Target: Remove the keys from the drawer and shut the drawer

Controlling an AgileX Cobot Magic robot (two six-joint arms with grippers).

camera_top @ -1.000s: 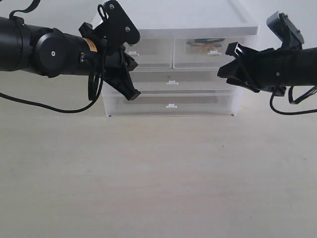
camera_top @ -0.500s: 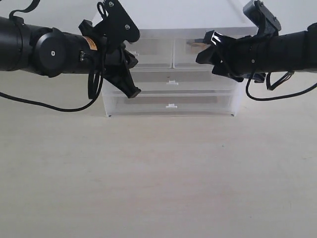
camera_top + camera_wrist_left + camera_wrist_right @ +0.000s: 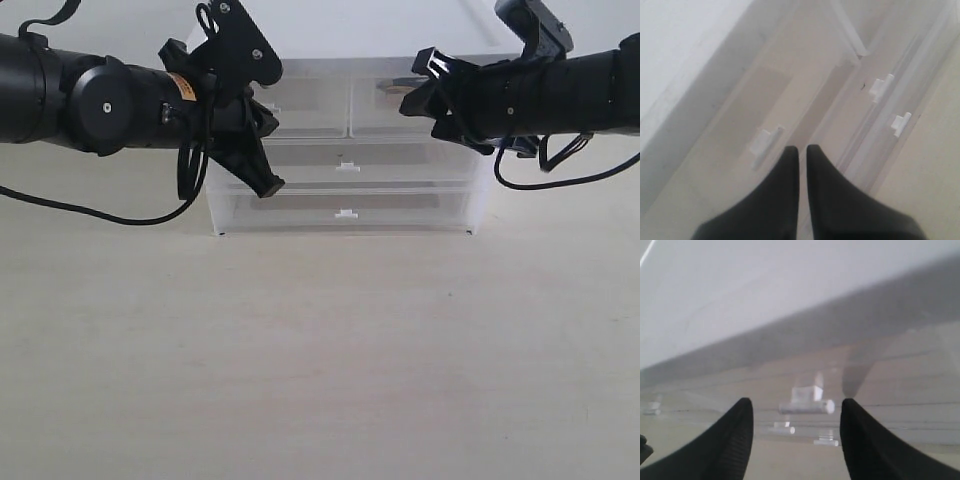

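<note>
Landmark: the drawer unit [image 3: 300, 45], white, standing on the table [image 3: 320, 350]; all places below are told from it.
The drawer: the drawer [image 3: 375, 115] is the right one of the unit's top pair; its front seems in line with the left-hand drawer [image 3: 300, 105] beside it, so I judge it is not pulled out yet.
The keys: the keys [image 3: 393, 90] show only as a gold-coloured spot behind the clear front, inside the drawer near its upper edge; more detail I cannot tell.
Right gripper: the right gripper [image 3: 418, 82] is just before the unit's top right front; its fingers [image 3: 735, 435] are spread wide and hold nothing; in the right wrist view the white tab handle [image 3: 807, 402] lies between them, and whether they touch it I cannot tell.
Left gripper: the left gripper [image 3: 802, 148] hangs before the unit's left front; its fingers [image 3: 785, 190] are almost together, with only a thin slit, and nothing is in them; the handle of the left-hand drawer [image 3: 765, 145] is near the tips, apart from them.
Done: as I judge, only the approach to the handle.
Left to do: to take the handle and draw the drawer out; to lift the keys out; to push the drawer shut.
</note>
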